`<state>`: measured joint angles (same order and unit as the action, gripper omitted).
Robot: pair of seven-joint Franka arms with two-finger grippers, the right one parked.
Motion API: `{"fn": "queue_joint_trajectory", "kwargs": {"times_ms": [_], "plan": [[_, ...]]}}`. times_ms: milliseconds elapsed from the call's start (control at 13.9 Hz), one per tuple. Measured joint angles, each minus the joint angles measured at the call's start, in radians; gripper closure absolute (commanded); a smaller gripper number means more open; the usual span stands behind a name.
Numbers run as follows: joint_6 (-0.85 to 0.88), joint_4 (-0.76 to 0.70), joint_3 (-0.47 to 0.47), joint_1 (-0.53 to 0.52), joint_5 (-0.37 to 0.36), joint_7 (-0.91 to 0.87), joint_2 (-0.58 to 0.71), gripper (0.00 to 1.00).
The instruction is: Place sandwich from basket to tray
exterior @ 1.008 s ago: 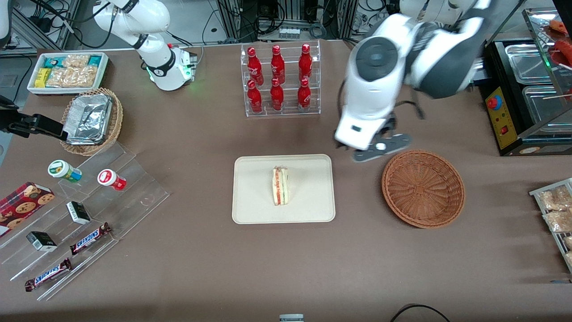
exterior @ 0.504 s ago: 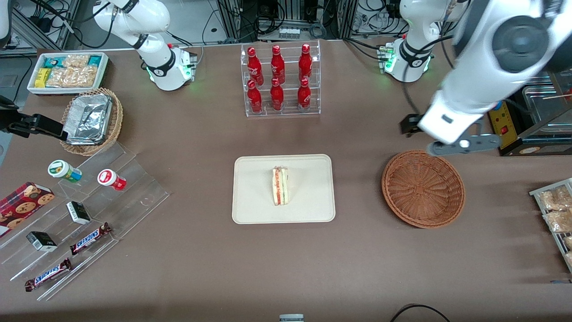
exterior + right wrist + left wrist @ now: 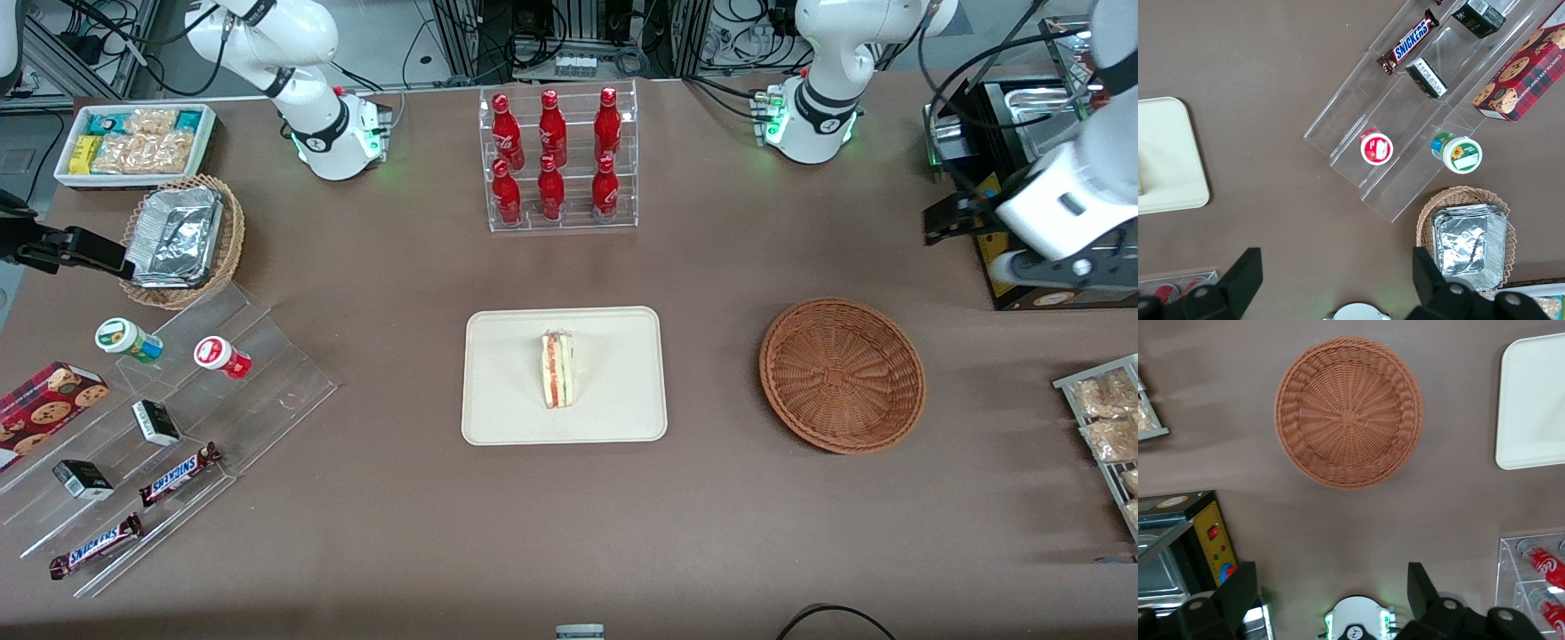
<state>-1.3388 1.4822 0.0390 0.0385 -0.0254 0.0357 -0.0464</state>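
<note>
The sandwich, a pale wedge with red and green layers, lies on the cream tray in the middle of the table. The reddish-brown wicker basket beside the tray holds nothing. My left gripper hangs high toward the working arm's end of the table, over the edge of a black appliance and well away from the basket. In the left wrist view the gripper is open with the white base of another arm showing between its fingers. The basket and a corner of the tray also show in that view.
A clear rack of red bottles stands farther from the camera than the tray. A black appliance with a yellow panel sits under the gripper. A rack of snack bags, clear steps with snacks and a foil-filled wicker basket line the table's ends.
The left arm has swung away from the tray, passed above the basket and now hangs by the appliance at its own end. The sandwich has stayed still on the tray.
</note>
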Motion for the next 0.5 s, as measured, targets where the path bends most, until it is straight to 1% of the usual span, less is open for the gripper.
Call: {"fn": "queue_joint_trajectory", "kwargs": {"times_ms": [144,504], "plan": [[0.0,0.019,-0.023,0.007,0.001,0.008,0.026,0.01],[-0.001,0.028,-0.026,0.012,0.0,0.008,0.032,0.01]]}}
